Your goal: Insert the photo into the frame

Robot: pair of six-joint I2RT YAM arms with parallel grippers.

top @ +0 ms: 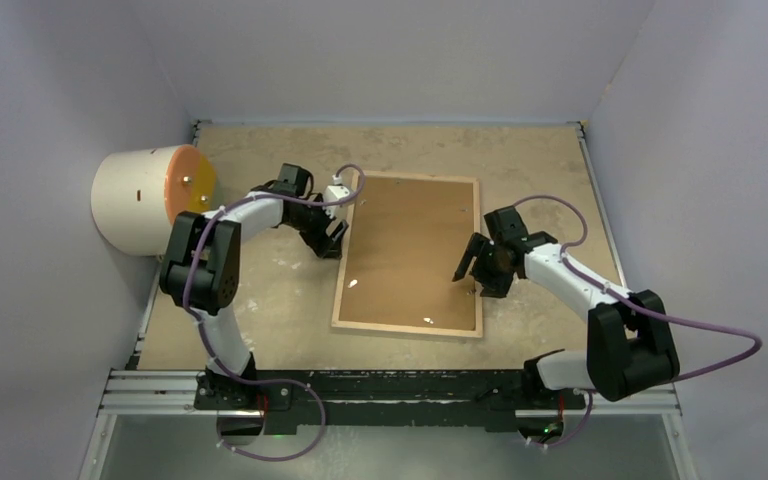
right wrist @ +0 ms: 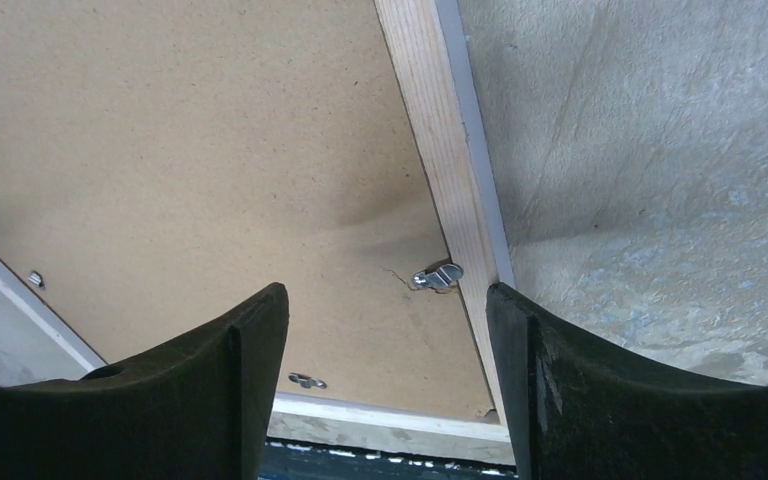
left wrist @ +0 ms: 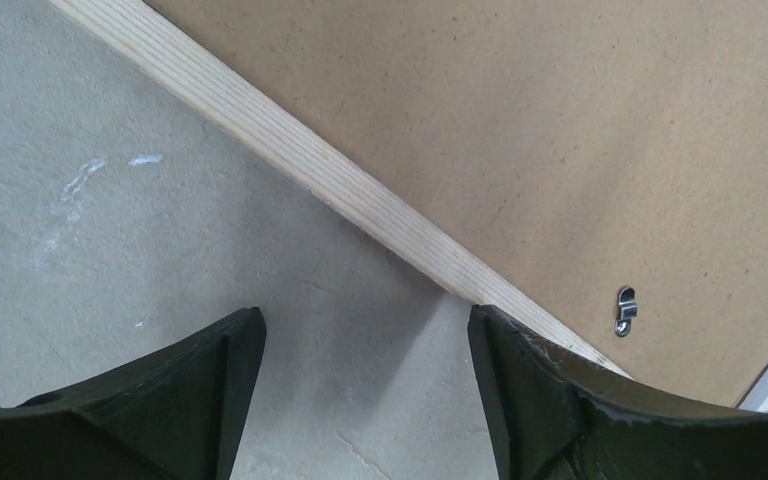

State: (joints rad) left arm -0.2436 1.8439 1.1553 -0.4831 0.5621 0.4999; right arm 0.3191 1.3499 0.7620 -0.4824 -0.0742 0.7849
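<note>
The frame lies flat on the table, face down, roughly in the middle. Its long sides run away from the arm bases, turned slightly off square. The upturned back shows a narrow rail of pale, grained wood around all four sides. A thin whitish edge runs along the outside of the right rail. A plain brown backing board sits inside the rails and fills the opening flush. Small silver metal turn clips are fixed on the board near the rails, one by the left rail.
</note>
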